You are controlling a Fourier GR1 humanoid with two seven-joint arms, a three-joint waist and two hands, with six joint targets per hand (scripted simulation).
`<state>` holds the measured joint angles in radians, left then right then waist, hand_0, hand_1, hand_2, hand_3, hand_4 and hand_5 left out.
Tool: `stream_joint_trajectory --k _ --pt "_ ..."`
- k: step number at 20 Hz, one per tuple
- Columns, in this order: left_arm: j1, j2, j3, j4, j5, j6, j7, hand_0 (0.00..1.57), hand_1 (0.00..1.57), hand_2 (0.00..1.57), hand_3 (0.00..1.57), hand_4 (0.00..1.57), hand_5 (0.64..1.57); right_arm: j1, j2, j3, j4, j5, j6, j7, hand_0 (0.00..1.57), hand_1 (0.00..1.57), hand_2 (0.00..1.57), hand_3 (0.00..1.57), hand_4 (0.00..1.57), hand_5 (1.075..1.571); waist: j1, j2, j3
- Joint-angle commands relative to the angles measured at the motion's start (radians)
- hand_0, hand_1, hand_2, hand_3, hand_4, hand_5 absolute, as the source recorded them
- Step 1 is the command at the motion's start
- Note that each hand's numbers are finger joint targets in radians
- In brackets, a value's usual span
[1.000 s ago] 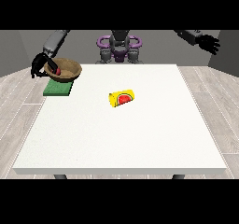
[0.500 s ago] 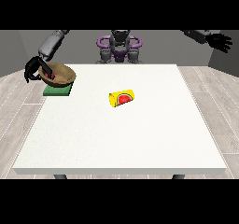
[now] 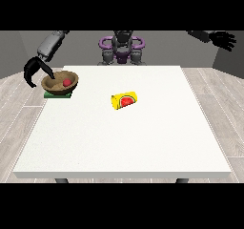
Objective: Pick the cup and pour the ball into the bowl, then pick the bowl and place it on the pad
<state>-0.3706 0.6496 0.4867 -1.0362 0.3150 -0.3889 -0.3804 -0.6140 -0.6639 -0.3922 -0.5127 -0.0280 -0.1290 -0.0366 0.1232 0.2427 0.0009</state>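
Front view: bowl (image 3: 59, 83) with ball (image 3: 67, 82) sits on the pad (image 3: 57, 95) at the worktop's (image 3: 143, 142) far corner, hand at the view's left (image 3: 34, 70) released just beside it.

Only one camera watches me. It stands across the tabletop (image 3: 124, 137) from me, raised above its near edge, and looks back and down at my front. I appear small at the top centre of the frame, my arms spread out to the sides. The whole tabletop fits in the frame, with floor showing at both sides. No second view overlaps it.
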Motion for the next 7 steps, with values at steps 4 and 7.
stream_joint_trajectory --k 4,7 --pt "-0.010 -0.172 -0.169 -0.156 -0.054 0.129 0.203 0.00 0.00 0.00 0.00 0.90 1.559 -0.056 -0.035 0.052 0.016 0.037 0.055 0.120 0.00 0.00 0.00 0.00 0.00 1.356 -0.019 -0.195 0.0000" --pt "0.074 -0.200 -0.181 -0.064 -0.084 0.115 0.180 0.00 0.00 0.00 0.00 0.90 1.559 -0.096 0.060 0.087 -0.070 0.012 0.116 0.153 0.00 0.00 0.00 0.00 0.48 1.434 -0.067 -0.363 -0.0030"
